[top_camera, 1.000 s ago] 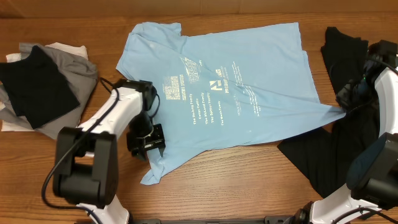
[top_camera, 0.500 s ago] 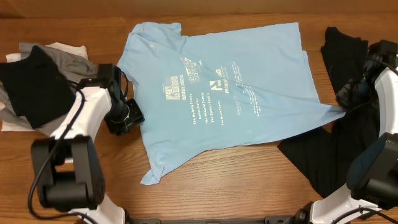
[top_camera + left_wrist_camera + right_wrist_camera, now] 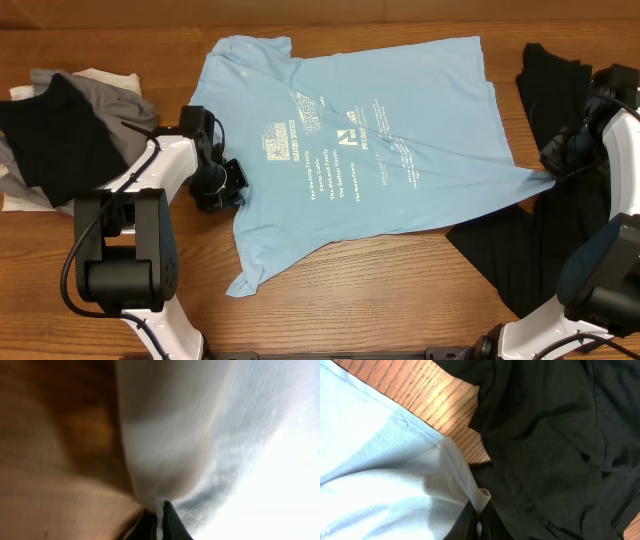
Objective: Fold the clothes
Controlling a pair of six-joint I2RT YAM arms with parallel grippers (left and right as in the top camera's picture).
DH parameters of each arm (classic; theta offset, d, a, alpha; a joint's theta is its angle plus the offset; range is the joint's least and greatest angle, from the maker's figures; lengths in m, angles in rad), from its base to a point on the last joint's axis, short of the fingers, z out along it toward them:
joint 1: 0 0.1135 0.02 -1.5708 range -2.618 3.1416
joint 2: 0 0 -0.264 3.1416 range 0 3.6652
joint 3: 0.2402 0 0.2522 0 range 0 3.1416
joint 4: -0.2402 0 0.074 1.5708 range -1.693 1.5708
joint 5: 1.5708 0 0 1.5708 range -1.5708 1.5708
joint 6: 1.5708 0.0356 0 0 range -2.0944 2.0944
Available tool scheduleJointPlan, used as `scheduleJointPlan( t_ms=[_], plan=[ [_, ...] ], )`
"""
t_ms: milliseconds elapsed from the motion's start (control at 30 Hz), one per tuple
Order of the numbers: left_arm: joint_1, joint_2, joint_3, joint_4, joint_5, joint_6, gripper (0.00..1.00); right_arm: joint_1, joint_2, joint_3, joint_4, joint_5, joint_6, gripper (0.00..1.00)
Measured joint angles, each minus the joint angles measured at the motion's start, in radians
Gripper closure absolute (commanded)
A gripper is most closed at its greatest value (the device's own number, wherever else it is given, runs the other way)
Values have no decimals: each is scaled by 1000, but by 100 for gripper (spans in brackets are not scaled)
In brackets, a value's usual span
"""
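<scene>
The T-shirt [image 3: 400, 90] lies spread flat mid-table with no fold made yet, the left gripper [image 3: 228, 186] pinching its left edge, the right gripper [image 3: 553, 172] pinching its right corner, and the black garment [image 3: 545, 255] and left pile [image 3: 70, 140] waiting.

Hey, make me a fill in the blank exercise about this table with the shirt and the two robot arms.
The T-shirt spread print-up on the table is light ____. The right gripper pinches its corner beside a ____ garment. The left gripper is shut on the shirt's fabric, near a pile of grey, black and ____ clothes.
Missing words: blue; black; white.
</scene>
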Motion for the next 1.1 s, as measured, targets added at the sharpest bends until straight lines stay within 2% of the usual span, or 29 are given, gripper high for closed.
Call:
scheduleJointPlan(
  t_ms=[67,233,267,300,333,500,600,733,933,1100],
  plan=[
    [3,2,5,-76,-24,-22,96,0,0,0,0,0,0,96],
    [39,9,90,-336,-215,-117,96,0,0,0,0,-5,0,96],
    [44,8,122,-353,-249,-138,90,0,0,0,0,-9,0,96],
    [47,9,153,-356,-275,-152,67,0,0,0,1,-11,0,96],
    [47,8,170,-356,-286,-161,62,0,0,0,0,-14,0,96],
    [39,8,213,-365,-341,-185,59,0,0,0,1,-14,0,96],
    [45,8,213,-384,-366,-190,51,0,0,0,1,-14,0,96],
    [93,8,213,-354,-388,-193,45,0,0,0,1,-14,0,96],
    [169,8,214,-203,-384,-176,44,0,0,0,-3,-15,0,96],
    [170,9,214,-98,-297,-122,45,0,0,0,-7,-15,-8,96]
  ],
)
